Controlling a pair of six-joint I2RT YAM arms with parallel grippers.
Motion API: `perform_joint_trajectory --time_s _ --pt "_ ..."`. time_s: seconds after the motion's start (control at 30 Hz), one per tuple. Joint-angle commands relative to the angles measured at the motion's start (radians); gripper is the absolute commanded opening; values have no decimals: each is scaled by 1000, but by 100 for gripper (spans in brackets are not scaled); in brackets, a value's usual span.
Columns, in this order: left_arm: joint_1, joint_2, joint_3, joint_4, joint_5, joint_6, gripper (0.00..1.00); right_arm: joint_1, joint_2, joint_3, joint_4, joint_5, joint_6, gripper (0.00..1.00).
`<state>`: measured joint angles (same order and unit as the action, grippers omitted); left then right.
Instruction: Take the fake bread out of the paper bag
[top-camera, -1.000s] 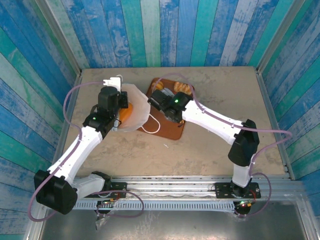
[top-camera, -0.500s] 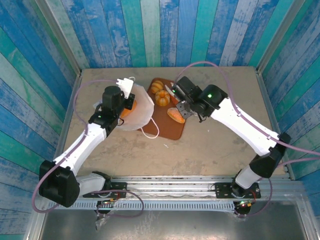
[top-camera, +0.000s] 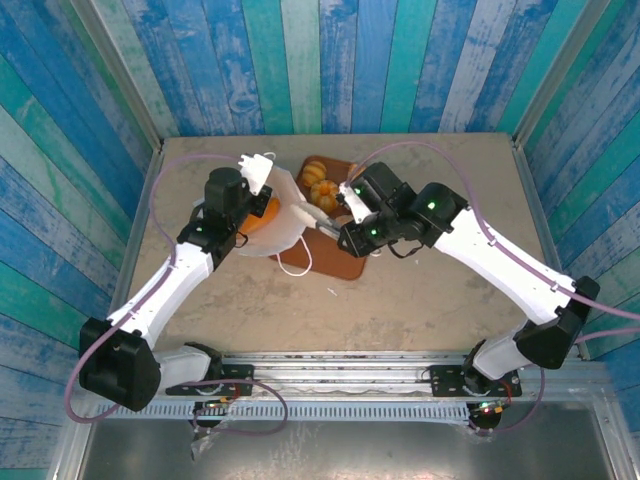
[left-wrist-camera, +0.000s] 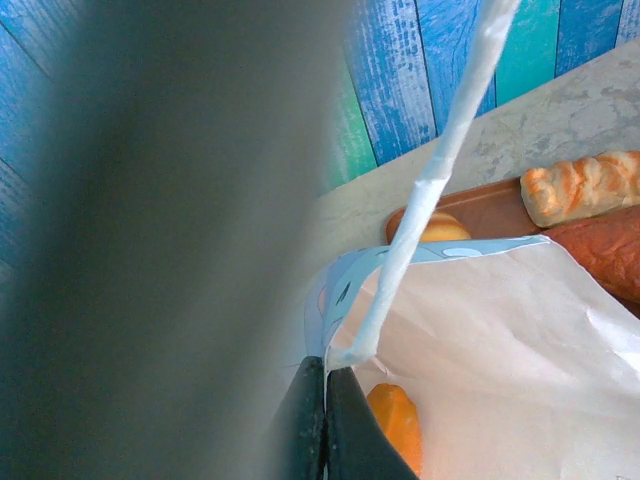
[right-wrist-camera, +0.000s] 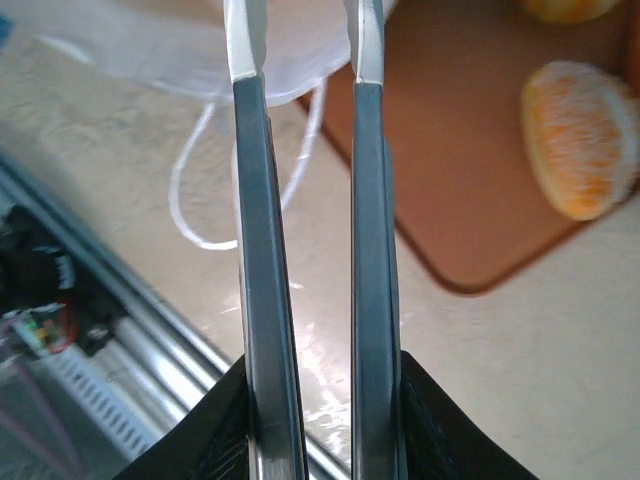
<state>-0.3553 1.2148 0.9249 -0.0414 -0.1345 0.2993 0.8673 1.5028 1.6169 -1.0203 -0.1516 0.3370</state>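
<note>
The white paper bag (top-camera: 286, 226) lies tilted on the table, mouth toward the tray. My left gripper (top-camera: 256, 178) is shut on its rim (left-wrist-camera: 330, 362), and a white cord handle (left-wrist-camera: 440, 170) rises from there. An orange piece of fake bread (top-camera: 262, 212) lies inside the bag (left-wrist-camera: 397, 425). My right gripper (top-camera: 310, 213) is open and empty, its tips at the bag's mouth (right-wrist-camera: 304, 40). Round rolls (top-camera: 323, 192) lie on the brown tray (top-camera: 345, 264). Another roll (right-wrist-camera: 580, 140) lies to the right of the fingers (right-wrist-camera: 262, 200).
A loose cord loop (top-camera: 293, 262) lies on the table beside the tray's near-left corner (right-wrist-camera: 200, 190). A long loaf (left-wrist-camera: 580, 185) and a darker one (left-wrist-camera: 610, 245) rest at the tray's far side. Blue plank walls enclose the table; the metal rail runs along the near edge.
My right gripper was over the tray, and has now risen and moved to the bag's mouth. The left gripper kept holding the rim.
</note>
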Motion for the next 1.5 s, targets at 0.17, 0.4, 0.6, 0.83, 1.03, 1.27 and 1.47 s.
perform_joint_trajectory --time_s 0.17,0.4,0.6,0.83,1.03,1.27,1.47 --pt "-35 -20 -36 63 13 12 1 10 95 -14 104 -211 37 34" --pt "-55 -101 -141 160 33 -19 1 9 224 25 165 -245 59 33" --pt "-56 -155 -218 242 64 -35 1 10 306 55 220 -246 83 35" --pt "-56 -148 -212 241 67 -41 1 10 342 48 303 -289 111 37" --pt "-56 -141 -210 242 58 -49 1 10 372 51 368 -314 148 41" --pt "-56 -141 -209 241 46 -57 1 8 422 75 413 -335 176 42" --pt "-56 -143 -209 242 42 -59 1 8 453 90 454 -363 186 42"
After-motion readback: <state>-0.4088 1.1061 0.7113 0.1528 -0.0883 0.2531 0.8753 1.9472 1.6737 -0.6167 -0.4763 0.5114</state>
